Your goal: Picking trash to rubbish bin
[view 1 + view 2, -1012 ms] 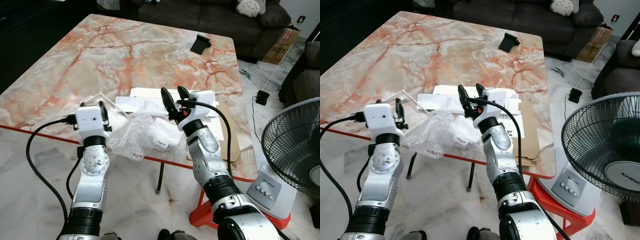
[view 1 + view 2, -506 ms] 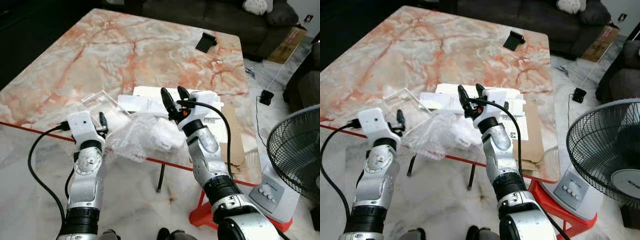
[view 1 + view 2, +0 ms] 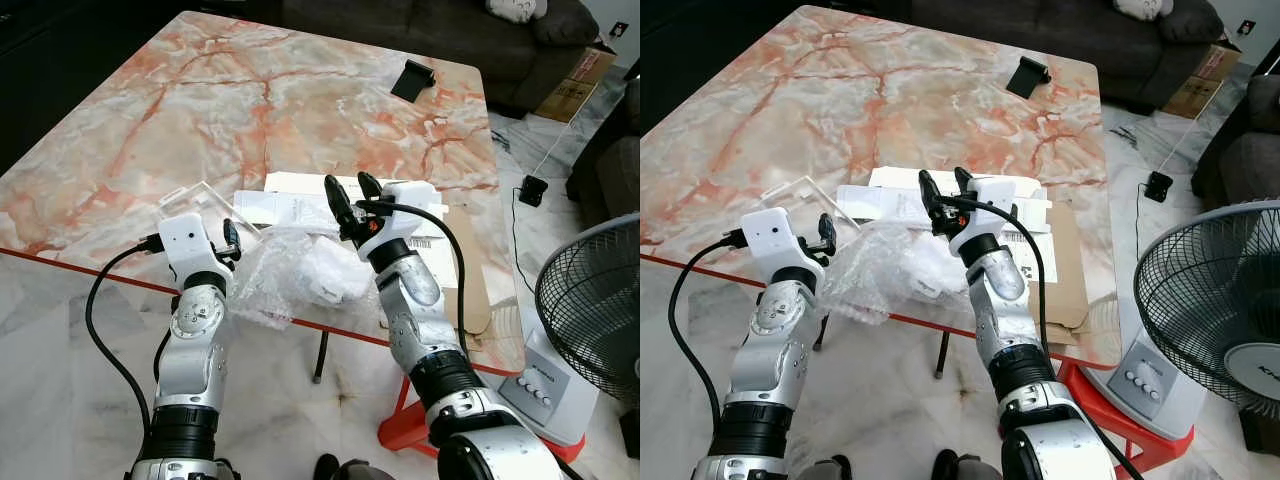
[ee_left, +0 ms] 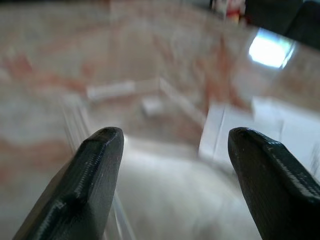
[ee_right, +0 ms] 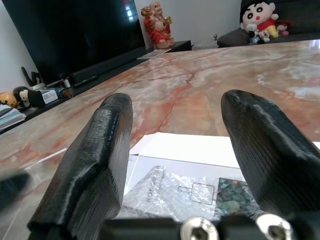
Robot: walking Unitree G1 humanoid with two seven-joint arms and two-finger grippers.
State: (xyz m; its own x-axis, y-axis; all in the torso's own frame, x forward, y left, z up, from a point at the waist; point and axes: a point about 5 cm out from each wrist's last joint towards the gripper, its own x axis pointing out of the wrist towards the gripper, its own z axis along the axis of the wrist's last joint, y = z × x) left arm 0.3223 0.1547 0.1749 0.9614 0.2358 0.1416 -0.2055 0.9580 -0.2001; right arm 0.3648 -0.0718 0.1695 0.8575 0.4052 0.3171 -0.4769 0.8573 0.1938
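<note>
One crumpled clear plastic bag (image 3: 295,275): we are finding it lying at the near edge of the marble table (image 3: 200,110), between our two arms, its long axis running roughly along that edge, its loose end drooping over the red rim.

Two grippers. We are holding the left gripper (image 3: 229,240) just beside the bag's left end, with its two black fingers (image 4: 95,170) spread apart and nothing between them. We are holding the right gripper (image 3: 350,200) above the bag's far right side, fingers pointing up and away, likewise parted and holding nothing.

One clear plastic tray (image 3: 205,205) is sitting just beyond the left gripper. A stack of white papers (image 3: 300,200) is lying behind the bag; we cannot count the sheets. One flat piece of brown cardboard (image 3: 465,270) is lying under the papers at the right corner. One small black object (image 3: 413,78) is resting at the far edge. One fan (image 3: 590,330) is standing on a red stool to the right.
</note>
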